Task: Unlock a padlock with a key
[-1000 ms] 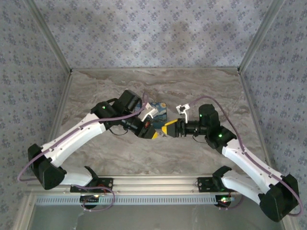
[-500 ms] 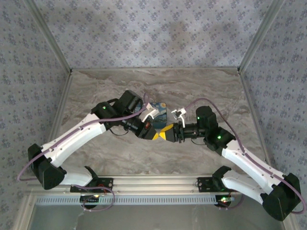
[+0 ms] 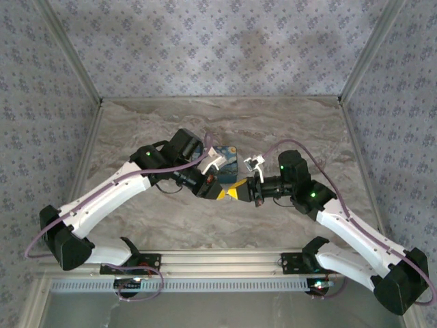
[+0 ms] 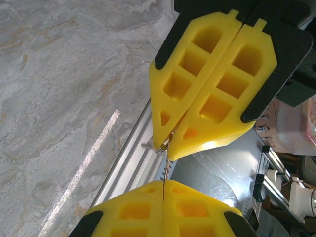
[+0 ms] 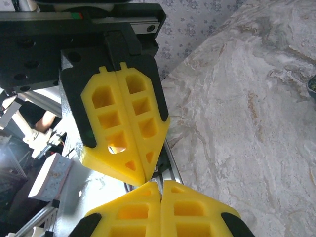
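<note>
The key (image 4: pixel 167 167) is a thin toothed metal sliver seen edge-on, and its blue head is hidden. One end sits in the seam of my left gripper (image 4: pixel 163 182), which is shut on it. The other end runs into the shut right gripper (image 4: pixel 167 144) directly opposite. In the top view the left gripper (image 3: pixel 222 191) and right gripper (image 3: pixel 236 193) meet tip to tip above the table. From the right wrist, my right gripper (image 5: pixel 161 181) is shut and the left gripper's fingers (image 5: pixel 123 123) almost touch it. The padlock is hidden.
A blue swirl-painted box (image 3: pixel 229 156) sits on the marble table (image 3: pixel 287 123) just behind the two grippers. Patterned walls enclose the back and sides. An aluminium rail (image 3: pixel 218 258) runs along the near edge.
The right gripper shifted slightly and shut, and its fingertips met the left gripper's. The left arm has stayed almost still.
</note>
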Available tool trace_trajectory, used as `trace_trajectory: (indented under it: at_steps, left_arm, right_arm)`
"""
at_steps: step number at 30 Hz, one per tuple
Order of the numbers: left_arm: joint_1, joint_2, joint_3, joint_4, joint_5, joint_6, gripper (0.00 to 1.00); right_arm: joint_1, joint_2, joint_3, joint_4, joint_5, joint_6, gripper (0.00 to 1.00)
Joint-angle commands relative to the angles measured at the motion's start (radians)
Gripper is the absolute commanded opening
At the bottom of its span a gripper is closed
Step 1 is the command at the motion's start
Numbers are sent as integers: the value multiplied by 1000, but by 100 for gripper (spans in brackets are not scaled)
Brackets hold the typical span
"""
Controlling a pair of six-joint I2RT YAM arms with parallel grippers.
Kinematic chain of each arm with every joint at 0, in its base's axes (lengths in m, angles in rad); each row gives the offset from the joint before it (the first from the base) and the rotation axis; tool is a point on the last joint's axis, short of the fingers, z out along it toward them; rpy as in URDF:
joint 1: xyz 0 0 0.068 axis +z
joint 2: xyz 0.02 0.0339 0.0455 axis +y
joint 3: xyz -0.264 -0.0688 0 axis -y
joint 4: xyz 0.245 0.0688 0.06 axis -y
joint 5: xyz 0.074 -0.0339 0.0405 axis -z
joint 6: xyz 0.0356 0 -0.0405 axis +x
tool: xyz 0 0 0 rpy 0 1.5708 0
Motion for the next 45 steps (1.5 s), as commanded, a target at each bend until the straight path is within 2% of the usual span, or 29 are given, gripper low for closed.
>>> trace_trajectory:
  at_steps: [1,2,3,7,12,15,17,23,25,30,32,40,45]
  left_arm:
    - [1,-36,19,29,-13,16,0]
    - [5,-40,15,41,-23,7,4]
    - [12,-50,9,58,-49,-8,19]
    - [82,-135,-77,209,-115,-121,47]
    - [167,-296,-264,502,-166,-320,66]
    - [172,-364,-357,649,-215,-411,71]
    - [173,-393,-415,759,-233,-474,79]
    - [173,-418,-544,1081,-269,-632,83]
    - [170,-404,-549,1131,-269,-655,89]
    - [156,-373,-544,1231,-241,-675,89]
    - [148,-363,-543,1262,-230,-678,85]
    - [110,-338,-529,1293,-208,-664,56]
    - [99,-336,-520,1282,-205,-651,47]
  right_arm:
    - [8,-6,26,-25,-29,-17,0]
    - [7,-11,25,-16,-22,-11,0]
    - [8,-15,24,-10,-11,-6,0]
    - [-5,-36,25,38,90,33,0]
    - [-11,-37,20,163,193,120,0]
    - [-5,-37,16,234,280,175,0]
    - [-2,-39,-1,308,336,221,0]
    - [28,-25,-43,512,456,345,0]
    - [46,-11,-48,560,468,367,0]
    - [101,21,-58,614,502,379,0]
    - [116,33,-65,639,511,382,0]
    - [130,63,-73,693,518,402,0]
    - [130,73,-80,717,521,413,0]
